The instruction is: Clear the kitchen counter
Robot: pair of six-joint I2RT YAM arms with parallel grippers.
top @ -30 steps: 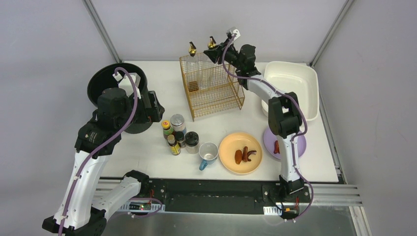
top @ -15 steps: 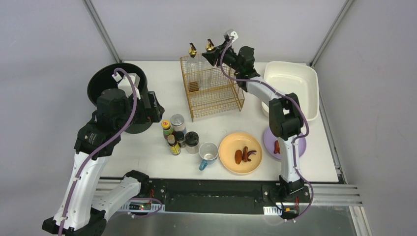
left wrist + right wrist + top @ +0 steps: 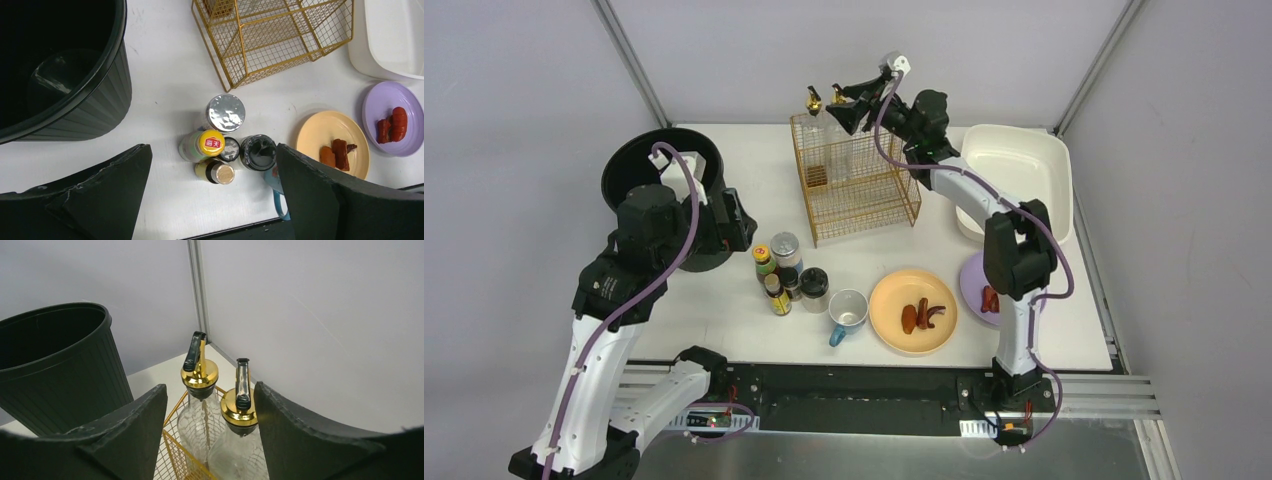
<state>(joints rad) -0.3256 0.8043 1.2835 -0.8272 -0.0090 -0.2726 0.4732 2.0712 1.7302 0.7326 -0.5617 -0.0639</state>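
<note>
On the white kitchen counter [image 3: 724, 315] stand several small bottles and jars [image 3: 786, 275], a mug [image 3: 848, 311], an orange plate [image 3: 913, 311] with food and a purple plate [image 3: 996, 292] partly under the right arm. My left gripper [image 3: 736, 222] hangs open high over the bottle cluster [image 3: 220, 145], touching nothing. My right gripper [image 3: 849, 105] is at the back of the gold wire rack [image 3: 854, 185], open. Two gold-topped glass bottles [image 3: 200, 375] [image 3: 239, 407] stand in the rack between its fingers, the right one close to the right finger [image 3: 300, 435].
A black bin [image 3: 659, 170] stands at the back left beside the left arm. A cream tub [image 3: 1014, 170] sits at the back right, next to the rack. The mug's blue handle [image 3: 280, 205] points toward the counter's front rail.
My right gripper has shifted left over the rack with the second glass bottle and its jaws have spread apart. The left arm has barely moved.
</note>
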